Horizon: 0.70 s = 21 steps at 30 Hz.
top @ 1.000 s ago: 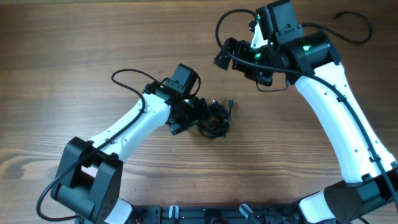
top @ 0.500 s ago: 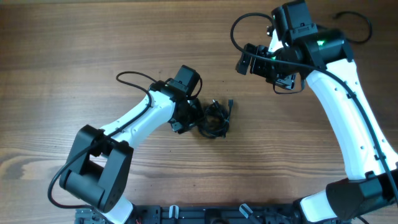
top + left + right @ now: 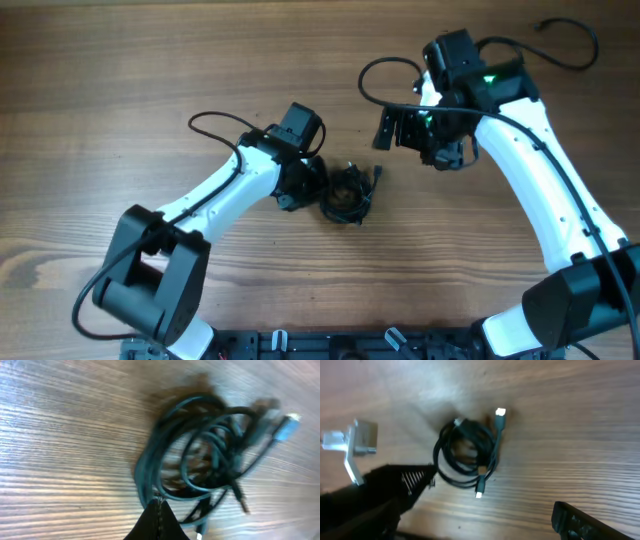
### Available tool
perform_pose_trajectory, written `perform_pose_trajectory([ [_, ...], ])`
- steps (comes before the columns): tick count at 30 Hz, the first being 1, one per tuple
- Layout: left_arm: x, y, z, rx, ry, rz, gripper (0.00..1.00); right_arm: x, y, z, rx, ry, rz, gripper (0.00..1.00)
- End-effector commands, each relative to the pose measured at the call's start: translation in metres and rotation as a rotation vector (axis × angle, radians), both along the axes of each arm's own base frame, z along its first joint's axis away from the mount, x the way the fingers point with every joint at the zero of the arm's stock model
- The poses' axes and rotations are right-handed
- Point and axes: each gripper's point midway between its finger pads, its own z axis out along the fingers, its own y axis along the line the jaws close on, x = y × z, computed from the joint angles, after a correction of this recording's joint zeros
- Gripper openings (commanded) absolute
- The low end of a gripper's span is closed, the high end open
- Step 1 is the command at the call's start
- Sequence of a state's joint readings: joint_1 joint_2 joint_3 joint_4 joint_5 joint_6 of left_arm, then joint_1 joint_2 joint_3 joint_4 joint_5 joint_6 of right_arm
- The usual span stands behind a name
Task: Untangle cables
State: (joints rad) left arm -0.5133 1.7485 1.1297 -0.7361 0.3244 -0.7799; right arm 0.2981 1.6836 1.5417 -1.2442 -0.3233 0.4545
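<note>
Now left gripper clenched on cables at bundle's left edge; right gripper, jaws released, hovers up-right, apart.

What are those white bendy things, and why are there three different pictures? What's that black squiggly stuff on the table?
The white bendy things are two robot arms, each ending in a two-finger pincher. One picture looks down from above the brown wooden table. The other two come from small cameras on each arm's wrist, so they show the same spot close up. The black squiggly stuff is a bunched knot of thin black cables with small plug ends, lying on the wood. The left gripper sits at the knot's edge with its fingers shut, pinching a cord at the bundle's rim, as its wrist picture shows. The right gripper hangs nearby with its fingers wide open, holding nothing.
</note>
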Motion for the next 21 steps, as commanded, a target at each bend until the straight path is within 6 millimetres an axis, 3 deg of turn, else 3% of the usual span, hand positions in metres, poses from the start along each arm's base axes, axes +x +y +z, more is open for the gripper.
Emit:
perform_pose_trajectory([
  [1,0.021,-0.004,0.052,-0.084,-0.143,-0.002,0.04,-0.011,0.013,-0.011,0.060,0.036,0.080,1.00],
  [3,0.028,0.006,0.060,-0.090,-0.163,0.032,0.04,-0.019,0.019,-0.025,0.055,0.053,0.102,1.00],
  [4,0.035,0.021,0.061,-0.086,-0.154,0.088,0.08,-0.029,0.027,-0.038,0.049,0.071,0.134,1.00],
  [5,0.037,0.029,0.060,-0.080,-0.143,0.111,0.18,-0.034,0.032,-0.045,0.047,0.077,0.154,1.00],
  [6,0.039,0.038,0.059,-0.068,-0.134,0.136,0.39,-0.038,0.038,-0.049,0.047,0.078,0.172,0.99],
  [7,0.041,0.048,0.057,-0.053,-0.127,0.162,0.50,-0.043,0.047,-0.056,0.047,0.070,0.204,0.96],
  [10,0.046,0.100,0.050,0.007,-0.070,0.302,0.53,-0.055,0.073,-0.071,0.042,0.023,0.302,0.94],
  [13,0.045,0.158,0.046,0.033,0.003,0.473,0.61,-0.057,0.088,-0.072,0.055,-0.039,0.403,0.94],
  [14,0.043,0.175,0.045,0.038,0.025,0.525,0.65,-0.057,0.091,-0.072,0.056,-0.058,0.436,0.92],
  [15,0.040,0.190,0.044,0.042,0.046,0.571,0.81,-0.057,0.095,-0.072,0.057,-0.088,0.486,0.86],
  [17,0.034,0.215,0.043,0.047,0.080,0.653,1.00,-0.055,0.098,-0.075,0.015,-0.142,0.555,0.70],
  [19,0.029,0.229,0.042,0.048,0.101,0.699,1.00,-0.058,0.106,-0.081,-0.008,-0.163,0.612,0.59],
  [21,0.029,0.232,0.042,0.048,0.101,0.709,1.00,-0.063,0.118,-0.087,-0.020,-0.171,0.646,0.59],
])
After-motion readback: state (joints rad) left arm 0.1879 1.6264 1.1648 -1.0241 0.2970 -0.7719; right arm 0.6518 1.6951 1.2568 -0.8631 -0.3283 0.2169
